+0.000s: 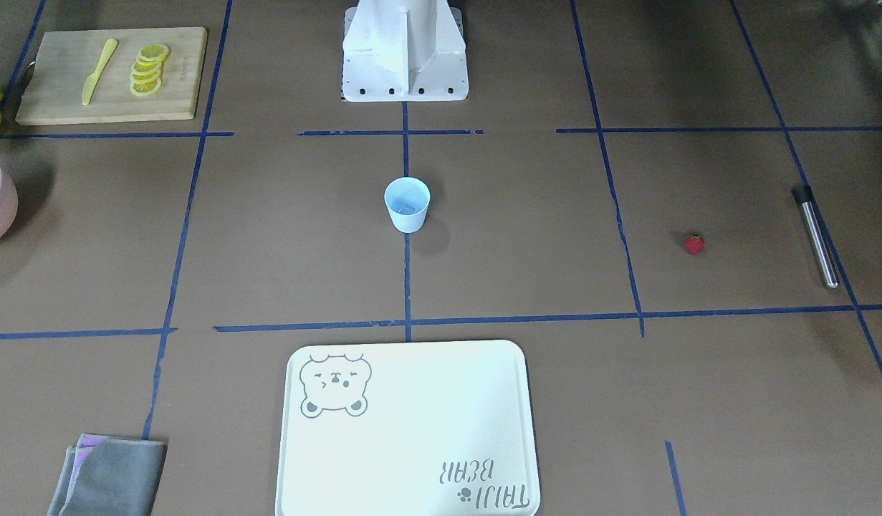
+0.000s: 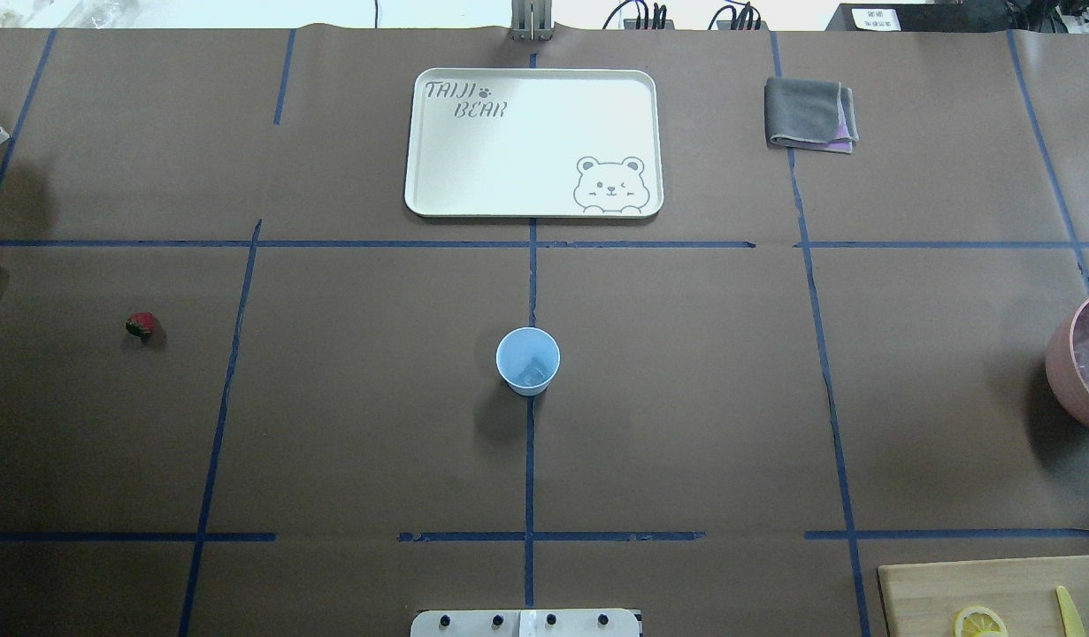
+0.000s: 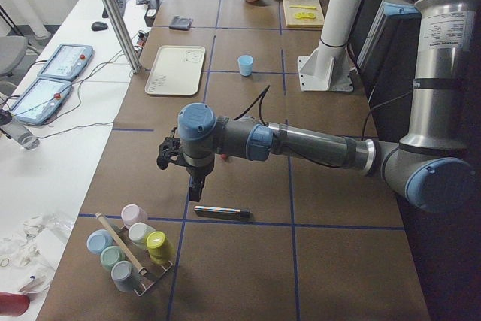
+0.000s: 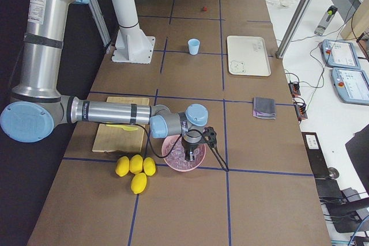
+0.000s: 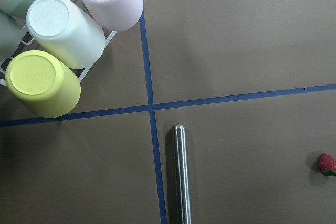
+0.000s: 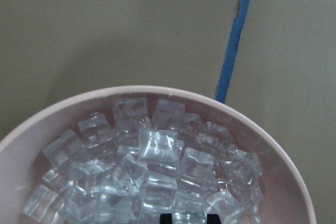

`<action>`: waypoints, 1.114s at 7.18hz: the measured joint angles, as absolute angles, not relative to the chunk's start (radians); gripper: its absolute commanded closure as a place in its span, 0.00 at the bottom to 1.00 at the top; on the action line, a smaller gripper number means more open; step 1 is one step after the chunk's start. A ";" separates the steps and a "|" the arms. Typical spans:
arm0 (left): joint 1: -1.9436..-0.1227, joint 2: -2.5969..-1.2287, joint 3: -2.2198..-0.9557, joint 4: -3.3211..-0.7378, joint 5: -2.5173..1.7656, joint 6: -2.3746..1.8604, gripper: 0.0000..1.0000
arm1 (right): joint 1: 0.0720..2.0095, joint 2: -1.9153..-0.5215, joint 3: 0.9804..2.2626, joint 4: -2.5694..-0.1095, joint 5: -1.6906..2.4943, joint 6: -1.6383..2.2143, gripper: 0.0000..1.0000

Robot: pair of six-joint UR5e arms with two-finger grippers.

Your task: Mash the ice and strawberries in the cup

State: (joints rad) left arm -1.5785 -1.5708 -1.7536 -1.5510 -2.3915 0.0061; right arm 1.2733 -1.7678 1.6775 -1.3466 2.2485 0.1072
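OK, cup upright mid-table, right on the blue tape line, nothing touching it. Something pale glints at the bottom, can't tell what.

Strawberry sits alone on the brown paper, well off to the robot's L side and well apart from the cup. A steel rod w/ a black end lies flat farther out.

L pincer hangs pointing down near that rod, beside a rack of pastel cups. Only the side cam catches it, so I can't tell how wide the jaws are, but it holds nothing.

R pincer is over at the far R end, dipped down over the pink bowl, which is heaped w/ ice, clear cubes. Wrist cam shows just two dark tips at the bottom edge. Looks like they're closed on a cube.

Elsewhere: bear tray, folded grey cloth, cutting board w/ lemon slices, and whole lemons by the bowl.
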 measured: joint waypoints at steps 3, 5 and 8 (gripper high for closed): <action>-1.578 -1.563 -1.758 -1.552 -2.393 0.006 0.00 | 1.341 -1.767 1.819 -1.399 2.259 0.101 1.00; -1.578 -1.559 -1.763 -1.551 -2.393 0.006 0.00 | 1.362 -1.659 1.904 -1.512 2.294 0.121 1.00; -1.578 -1.559 -1.760 -1.551 -2.393 0.006 0.00 | 1.238 -1.343 1.926 -1.691 2.367 0.367 1.00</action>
